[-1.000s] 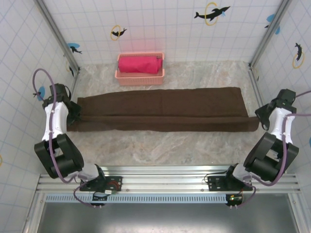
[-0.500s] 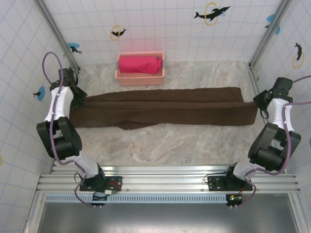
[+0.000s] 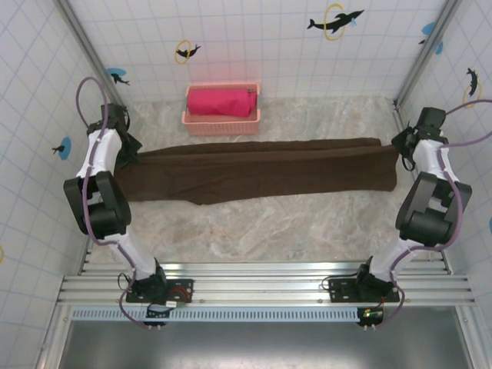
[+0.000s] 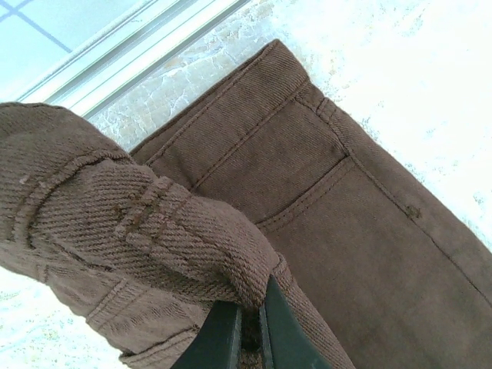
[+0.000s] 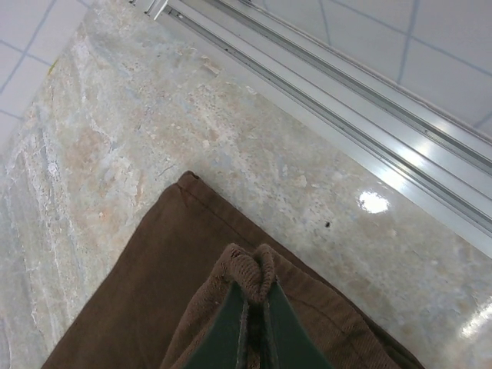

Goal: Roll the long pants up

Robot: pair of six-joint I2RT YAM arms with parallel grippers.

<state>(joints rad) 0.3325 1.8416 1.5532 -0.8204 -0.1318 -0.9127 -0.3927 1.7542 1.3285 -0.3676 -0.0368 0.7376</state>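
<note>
**Progress check on the pants roll: fold stage, zero rolling yet**

Marble-look tabletop [image 3: 254,231] first: plenty of bare room on the near side toward the arm bases, much less at the back. Boxed in by white tiled walls [image 3: 254,46] on three sides, with a metal rail [image 5: 346,92] along the foot of the right-hand wall.

Dark brown soft-fabric long pants [image 3: 261,173] next: stretched left to right across the middle of the table, almost wall to wall. Looks folded lengthwise, near edge a bit wavy left of centre. No rolled part anywhere, so calling it early days: tidy the fold, then the whole roll end to end.

Pink plastic basket [image 3: 221,124] with a bright pink rolled cloth [image 3: 221,101] inside: parked just behind the far edge of the pants, left of centre. Worth minding during any backward drift.

Left gripper [image 3: 127,147]: pinched tight on the waistband end, pocket stitching plain in the wrist view, fabric bunched over the fingers [image 4: 219,342]. Right gripper [image 3: 401,146]: clamped on the hem end, close to the rail and wall. Barely any sideways room at either end; free space mostly on the near side.
</note>
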